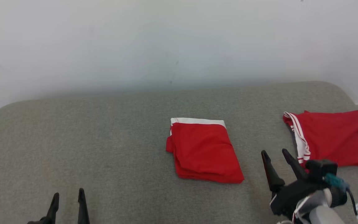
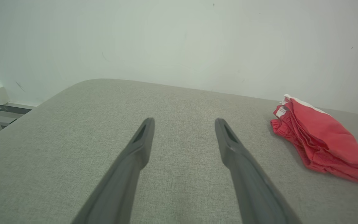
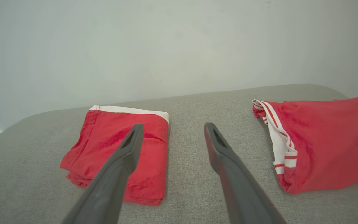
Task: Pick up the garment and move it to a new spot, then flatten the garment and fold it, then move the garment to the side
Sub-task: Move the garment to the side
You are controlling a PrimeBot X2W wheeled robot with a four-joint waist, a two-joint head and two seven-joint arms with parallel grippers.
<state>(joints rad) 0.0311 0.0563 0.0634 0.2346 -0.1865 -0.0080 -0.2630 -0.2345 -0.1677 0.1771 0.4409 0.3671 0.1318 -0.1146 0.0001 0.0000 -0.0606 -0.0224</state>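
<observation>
My right gripper hangs low over the grey padded surface, in the gap between two red garments. Its fingers are spread wide with nothing between them. The folded garment, white band at its far edge, lies at the middle of the surface, just to the left of that gripper. A second red garment with striped white trim lies near the right edge. My left gripper sits at the near left, likewise wide open and empty, well apart from both.

I judge the fold done and the move to the side not yet made. The risk is in the grasp. The near edge shows several stacked layers, and if I pinch only the top ones the bundle will open as I lift. I cannot quite tell how loose the lower layers are. Dragging it could rumple it, and setting it too far right could land it on the second garment.
</observation>
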